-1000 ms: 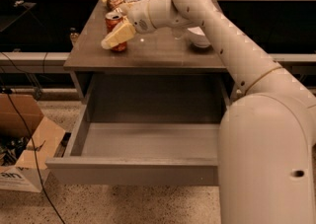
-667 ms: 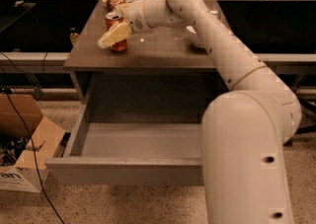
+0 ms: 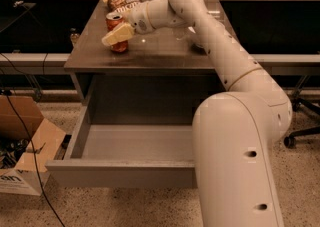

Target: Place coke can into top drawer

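Hand [image 3: 115, 36] sits against the front of the upright coke can [image 3: 114, 20] on the table [image 3: 165, 53]; whether it grips cannot be told. Top drawer [image 3: 120, 173] stands open, below the hand.

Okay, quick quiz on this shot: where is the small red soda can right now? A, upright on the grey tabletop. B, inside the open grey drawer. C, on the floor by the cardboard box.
A: the small red soda can stands upright on the grey tabletop with the robot's gripper right against its front, not in the open grey top drawer below.
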`<state>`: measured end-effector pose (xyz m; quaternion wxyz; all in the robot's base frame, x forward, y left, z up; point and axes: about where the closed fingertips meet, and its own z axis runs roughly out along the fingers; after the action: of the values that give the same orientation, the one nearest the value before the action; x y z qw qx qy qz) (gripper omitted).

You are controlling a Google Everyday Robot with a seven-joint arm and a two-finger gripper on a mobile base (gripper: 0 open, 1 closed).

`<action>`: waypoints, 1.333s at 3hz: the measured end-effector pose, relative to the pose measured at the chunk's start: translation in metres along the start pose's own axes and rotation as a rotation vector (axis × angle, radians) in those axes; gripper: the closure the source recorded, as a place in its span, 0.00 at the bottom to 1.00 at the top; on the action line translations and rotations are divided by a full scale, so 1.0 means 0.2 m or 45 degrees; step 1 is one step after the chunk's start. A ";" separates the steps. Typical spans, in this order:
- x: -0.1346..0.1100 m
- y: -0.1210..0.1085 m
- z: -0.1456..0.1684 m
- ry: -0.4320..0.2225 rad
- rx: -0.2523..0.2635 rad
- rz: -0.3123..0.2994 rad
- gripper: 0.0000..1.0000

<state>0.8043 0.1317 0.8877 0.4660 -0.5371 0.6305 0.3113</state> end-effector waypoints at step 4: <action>0.00 0.38 -0.51 0.150 -0.022 -0.118 1.00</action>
<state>0.7051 0.0575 0.9185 0.4375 -0.5869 0.6286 0.2628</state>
